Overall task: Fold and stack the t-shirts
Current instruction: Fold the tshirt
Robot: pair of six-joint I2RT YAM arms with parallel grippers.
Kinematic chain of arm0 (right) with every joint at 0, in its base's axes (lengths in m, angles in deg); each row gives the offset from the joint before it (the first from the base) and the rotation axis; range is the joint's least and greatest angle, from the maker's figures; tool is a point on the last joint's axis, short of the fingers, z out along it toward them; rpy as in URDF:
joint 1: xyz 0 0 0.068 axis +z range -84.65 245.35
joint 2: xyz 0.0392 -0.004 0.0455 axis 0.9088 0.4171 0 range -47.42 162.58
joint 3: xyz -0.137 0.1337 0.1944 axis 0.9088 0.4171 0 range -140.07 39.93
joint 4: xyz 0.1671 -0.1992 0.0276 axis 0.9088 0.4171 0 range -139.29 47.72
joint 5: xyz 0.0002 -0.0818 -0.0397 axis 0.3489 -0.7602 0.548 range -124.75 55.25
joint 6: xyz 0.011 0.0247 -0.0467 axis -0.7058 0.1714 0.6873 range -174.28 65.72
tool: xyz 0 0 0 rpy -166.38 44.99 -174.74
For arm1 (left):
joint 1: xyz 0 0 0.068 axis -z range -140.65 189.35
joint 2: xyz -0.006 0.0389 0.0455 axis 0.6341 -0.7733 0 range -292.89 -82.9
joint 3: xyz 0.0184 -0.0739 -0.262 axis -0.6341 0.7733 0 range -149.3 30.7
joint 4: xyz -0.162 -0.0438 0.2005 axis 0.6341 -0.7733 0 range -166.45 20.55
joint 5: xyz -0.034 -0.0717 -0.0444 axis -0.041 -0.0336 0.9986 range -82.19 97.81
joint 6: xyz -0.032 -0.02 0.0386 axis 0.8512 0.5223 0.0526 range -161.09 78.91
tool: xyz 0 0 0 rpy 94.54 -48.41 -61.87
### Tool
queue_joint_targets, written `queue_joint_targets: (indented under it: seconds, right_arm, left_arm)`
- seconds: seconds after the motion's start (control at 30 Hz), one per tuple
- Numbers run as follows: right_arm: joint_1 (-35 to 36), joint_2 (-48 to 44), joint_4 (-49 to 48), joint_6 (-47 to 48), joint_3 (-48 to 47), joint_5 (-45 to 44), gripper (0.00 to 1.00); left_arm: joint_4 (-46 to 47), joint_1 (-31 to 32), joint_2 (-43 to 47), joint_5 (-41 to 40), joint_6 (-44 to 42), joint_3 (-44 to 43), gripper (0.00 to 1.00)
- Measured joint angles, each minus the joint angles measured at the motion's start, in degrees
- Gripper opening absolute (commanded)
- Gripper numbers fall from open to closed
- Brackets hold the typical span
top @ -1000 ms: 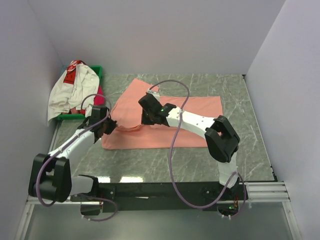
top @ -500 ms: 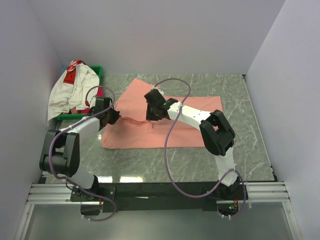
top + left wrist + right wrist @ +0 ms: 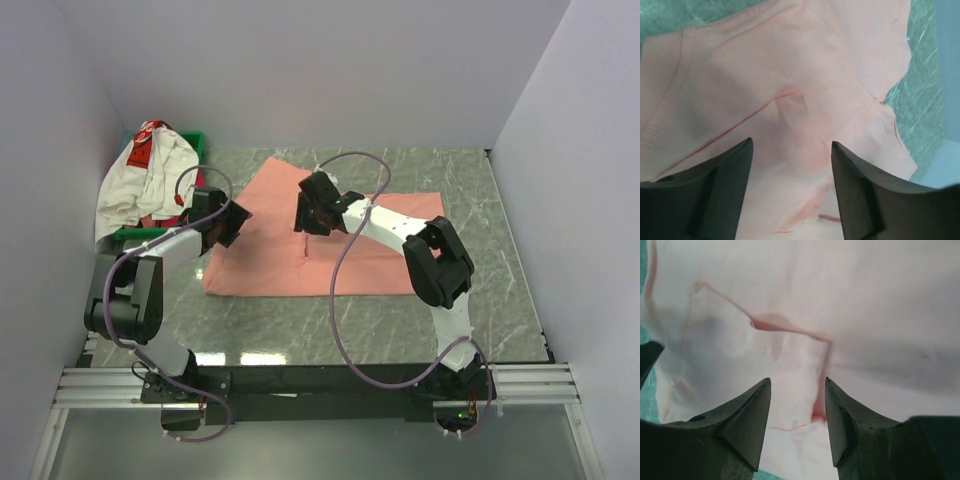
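Note:
The salmon-pink t-shirt (image 3: 380, 240) lies spread on the marble table, its left part folded over. My left gripper (image 3: 235, 221) hovers over the shirt's left edge and stands open, with only pink cloth (image 3: 790, 75) showing under its jaws (image 3: 791, 142). At the shirt's middle, my right gripper (image 3: 308, 218) is open too. A creased flap of the same cloth (image 3: 840, 290) lies below its fingertips (image 3: 797, 381). The white t-shirt (image 3: 140, 180) with a red printed patch is heaped at the far left. A strip of magenta-pink cloth (image 3: 199, 186) shows beside it.
A green plastic tray (image 3: 195, 140) sits under the heaped shirts in the far left corner, against the left wall. Walls close the table on the left, back and right. Bare marble (image 3: 500, 300) shows right of and in front of the pink shirt.
Both grippers carried the shirt's raised left part toward the back, then opened and let go. The cloth now lies flat under them.

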Motion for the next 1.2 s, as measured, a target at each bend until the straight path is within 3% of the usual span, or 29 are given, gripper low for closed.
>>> queue_joint_targets:
  seconds: [0.1, 0.27, 0.53, 0.7, 0.93, 1.2]
  right_arm:
    - [-1.49, -0.26, -0.28, 0.39, 0.68, -0.70, 0.54]
    - [-2.75, -5.62, -1.20, 1.07, 8.44, -3.32, 0.53]
    - [-3.89, -26.40, -1.42, -3.52, 31.23, -6.47, 0.52]
    - [-11.39, -39.56, 0.61, -6.32, 40.15, -8.87, 0.52]
    - [-23.43, -46.49, 1.86, -6.40, 47.65, -8.92, 0.50]
    - [-26.53, -37.03, 0.57, -4.79, 43.21, -6.40, 0.50]
  left_arm:
    - [-0.11, -0.55, 2.27, -0.24, 0.13, 0.85, 0.75]
    - [-2.67, -1.14, 11.19, -2.27, 0.79, 4.46, 0.69]
    - [-13.44, 0.98, 29.42, -7.37, 4.92, 16.46, 0.65]
    - [-18.56, 1.03, 35.89, -8.87, 6.43, 21.84, 0.64]
    - [-16.92, 1.03, 32.54, -7.98, 5.79, 22.62, 0.54]
    - [-9.38, 1.07, 22.38, -6.38, 5.51, 17.55, 0.50]
